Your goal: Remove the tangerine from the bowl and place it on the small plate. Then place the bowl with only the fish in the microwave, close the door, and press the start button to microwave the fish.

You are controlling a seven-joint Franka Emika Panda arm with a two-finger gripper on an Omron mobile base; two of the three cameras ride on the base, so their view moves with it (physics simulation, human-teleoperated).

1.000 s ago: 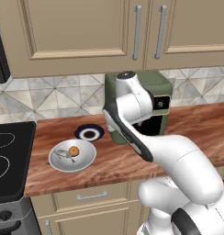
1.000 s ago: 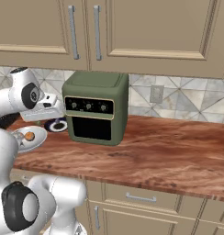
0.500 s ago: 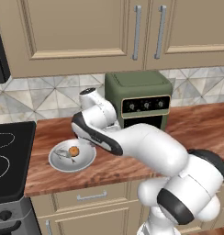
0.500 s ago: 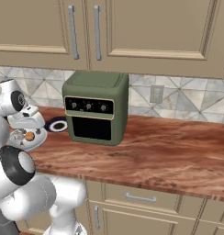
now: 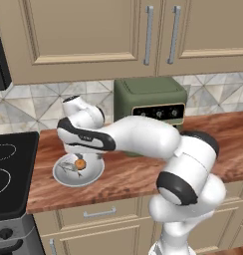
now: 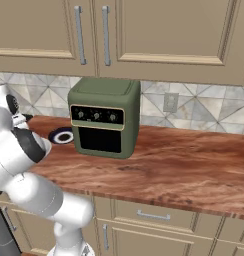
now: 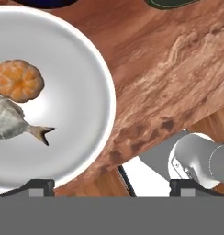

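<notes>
Hovering over the bowl [image 5: 77,170] with its tips spread wide and nothing between them, the tool [image 7: 111,185] is at the very start of the job. The tangerine [image 7: 19,80] lies in the bowl, right beside the fish [image 7: 14,123], so close in the hand view that they seem to touch. The small plate [image 6: 62,135] sits bare on the worktop [image 6: 179,160], just left of the olive-green countertop oven [image 6: 104,117] in the right base view. By my reading, nothing of the task is done: the fruit has to be lifted out and set on the plate, then the bowl with the fish goes into the microwave, the door gets shut and the start button pressed. A dark box edge at the upper left of the left base view may be the microwave, but I cannot tell.

Compared with a second ago, the arm has swung from in front of the oven leftward and down, so that the hand now hangs above the bowl. The bowl, fruit, fish and plate lie as they did, and the tips have stayed spread.
</notes>
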